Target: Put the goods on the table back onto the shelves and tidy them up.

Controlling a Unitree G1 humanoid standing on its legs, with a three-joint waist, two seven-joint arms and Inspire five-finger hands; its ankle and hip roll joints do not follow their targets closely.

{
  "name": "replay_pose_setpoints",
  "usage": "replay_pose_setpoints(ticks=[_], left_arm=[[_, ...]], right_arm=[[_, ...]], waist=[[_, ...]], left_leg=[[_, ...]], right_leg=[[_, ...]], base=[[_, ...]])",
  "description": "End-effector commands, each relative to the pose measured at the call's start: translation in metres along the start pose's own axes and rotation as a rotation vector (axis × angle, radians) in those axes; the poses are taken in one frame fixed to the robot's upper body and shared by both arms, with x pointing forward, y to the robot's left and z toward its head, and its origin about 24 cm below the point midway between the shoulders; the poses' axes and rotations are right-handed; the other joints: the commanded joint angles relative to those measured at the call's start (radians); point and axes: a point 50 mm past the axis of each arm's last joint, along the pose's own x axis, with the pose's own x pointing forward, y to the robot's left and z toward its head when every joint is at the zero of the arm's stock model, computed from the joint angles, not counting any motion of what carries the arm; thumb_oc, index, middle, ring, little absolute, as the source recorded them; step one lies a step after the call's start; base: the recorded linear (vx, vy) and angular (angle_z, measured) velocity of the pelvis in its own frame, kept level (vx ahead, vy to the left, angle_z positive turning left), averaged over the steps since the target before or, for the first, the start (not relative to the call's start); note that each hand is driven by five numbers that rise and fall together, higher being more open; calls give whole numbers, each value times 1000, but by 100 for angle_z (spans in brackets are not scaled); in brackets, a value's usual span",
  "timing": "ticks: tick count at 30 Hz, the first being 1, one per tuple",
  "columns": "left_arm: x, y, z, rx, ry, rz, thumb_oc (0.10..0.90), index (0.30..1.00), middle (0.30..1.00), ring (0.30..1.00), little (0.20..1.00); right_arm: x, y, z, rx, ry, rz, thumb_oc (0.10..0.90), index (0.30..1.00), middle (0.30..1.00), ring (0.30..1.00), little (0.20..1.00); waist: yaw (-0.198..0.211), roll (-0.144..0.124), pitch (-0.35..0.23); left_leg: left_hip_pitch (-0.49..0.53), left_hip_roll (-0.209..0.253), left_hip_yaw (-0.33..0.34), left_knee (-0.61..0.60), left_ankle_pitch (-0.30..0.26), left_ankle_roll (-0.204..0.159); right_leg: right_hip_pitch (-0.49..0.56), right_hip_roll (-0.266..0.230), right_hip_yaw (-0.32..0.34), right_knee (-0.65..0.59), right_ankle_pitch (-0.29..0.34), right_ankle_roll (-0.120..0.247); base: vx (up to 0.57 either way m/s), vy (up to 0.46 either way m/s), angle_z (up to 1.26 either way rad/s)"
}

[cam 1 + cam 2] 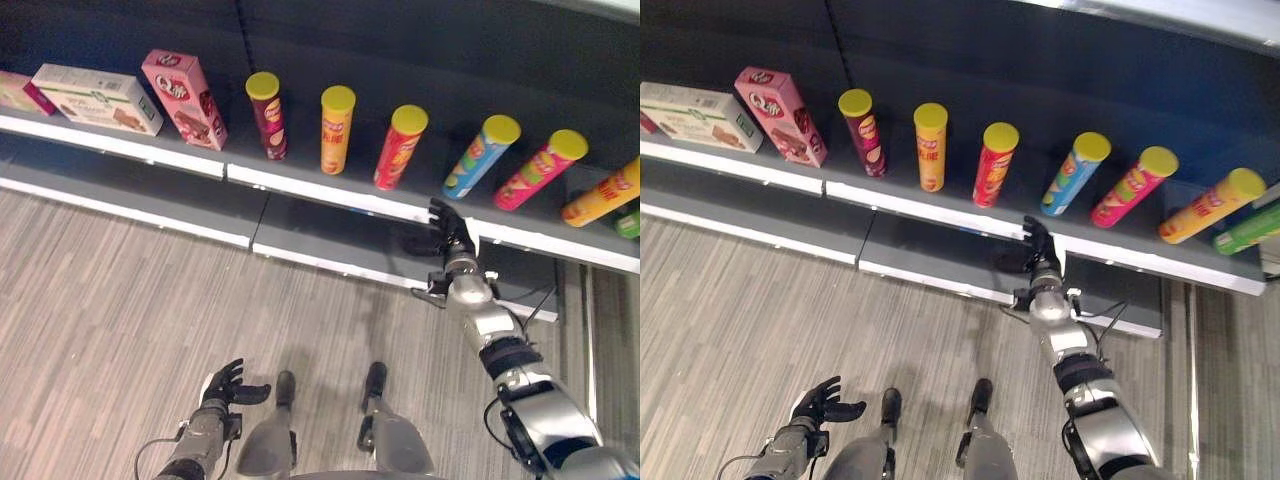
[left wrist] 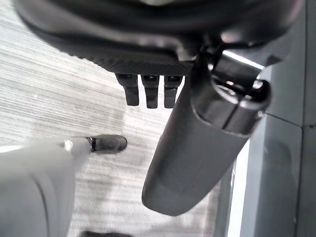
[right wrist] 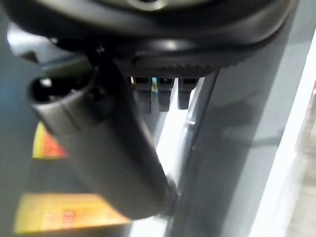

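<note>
Several tall snack cans with yellow lids stand in a row on the dark shelf [image 1: 330, 192]: a maroon can [image 1: 268, 115], an orange can [image 1: 336, 130], a red can [image 1: 400, 147], a blue can [image 1: 481, 156] and a pink can [image 1: 540, 168]. My right hand [image 1: 452, 228] is raised to the shelf's white front edge, below the blue can, fingers relaxed and holding nothing. Its thumb [image 3: 106, 148] shows against the shelf edge in the right wrist view. My left hand [image 1: 225, 385] hangs low over the floor, open and empty.
A pink box [image 1: 185, 99] and a white box [image 1: 97, 98] lie at the shelf's left end. Another orange can [image 1: 602, 193] and a green can [image 1: 628, 222] are at the far right. A lower shelf [image 1: 330, 245] runs beneath. Grey striped carpet [image 1: 120, 300] covers the floor.
</note>
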Motion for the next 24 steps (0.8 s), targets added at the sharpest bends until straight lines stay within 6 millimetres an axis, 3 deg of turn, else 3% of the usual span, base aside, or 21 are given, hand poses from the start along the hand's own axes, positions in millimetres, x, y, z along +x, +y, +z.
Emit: replay_pose_setpoints(ticks=[1,5,7,10,13,16,17,18,19,21,24], left_arm=[[3,17,8,101,-25,45,800,900,900,900,900],[4,16,12,95,-36,49,800,900,900,900,900],[6,13,20,111,-64,40,800,900,900,900,900],[6,13,23,125,-75,40,800,900,900,900,900],[6,20,27,118,-88,55,800,900,900,900,900],[5,28,25,103,-89,71,800,900,900,900,900],[5,28,25,103,-90,69,800,900,900,900,900],[3,37,25,84,-95,88,800,900,900,900,900],[3,37,25,83,-95,87,800,900,900,900,900],[1,46,24,76,-99,104,800,900,900,900,900],[-1,54,16,61,-78,123,800,900,900,900,900]], right_arm=[[-7,-13,29,-48,-197,77,800,900,900,900,900],[-18,-20,23,-13,-194,81,800,900,900,900,900],[-35,-38,14,28,-190,38,800,900,900,900,900],[-41,-52,17,27,-211,-4,800,900,900,900,900],[-49,-85,34,-5,-291,-117,800,900,900,900,900],[-51,-105,54,-47,-370,-187,800,900,900,900,900],[-51,-105,54,-48,-372,-188,800,900,900,900,900],[-52,-120,73,-95,-439,-231,800,900,900,900,900],[-52,-121,74,-95,-439,-232,800,900,900,900,900],[-56,-133,88,-157,-485,-261,800,900,900,900,900],[-65,-145,114,-244,-581,-280,800,900,900,900,900]], waist=[[-47,-21,-107],[-65,-24,-110],[-106,-25,-89],[-115,-20,-82],[-120,-9,-83],[-110,-7,-100],[-108,-12,-96],[-94,-15,-102],[-91,-14,-100],[-81,-27,-107],[-75,-45,-126]], left_leg=[[74,3,158,8,-137,10],[87,-1,176,8,-145,18],[109,7,231,8,-150,30],[117,26,262,8,-148,28],[134,73,335,8,-143,16],[151,105,373,8,-160,0],[144,100,387,8,-142,4],[171,126,425,16,-157,-14],[173,127,427,15,-157,-15],[189,146,480,34,-157,-33],[189,210,528,102,-149,-76]], right_leg=[[53,-60,113,10,-83,130],[47,-64,128,19,-73,139],[-9,-66,142,117,-66,158],[-20,-74,117,138,-75,157],[5,-154,6,145,-57,147],[25,-213,-45,120,-13,170],[19,-218,-53,117,2,162],[36,-250,-115,107,22,176],[38,-248,-114,105,24,176],[57,-262,-180,91,18,176],[89,-224,-206,53,-33,175]], base=[[22,141,-40],[-30,82,-37],[-107,51,-41],[-64,-44,-66],[-55,-147,-70],[-8,-177,-80],[50,-273,-100],[-10,-202,-78],[54,-274,-74],[40,-259,-65],[100,-440,-56]])
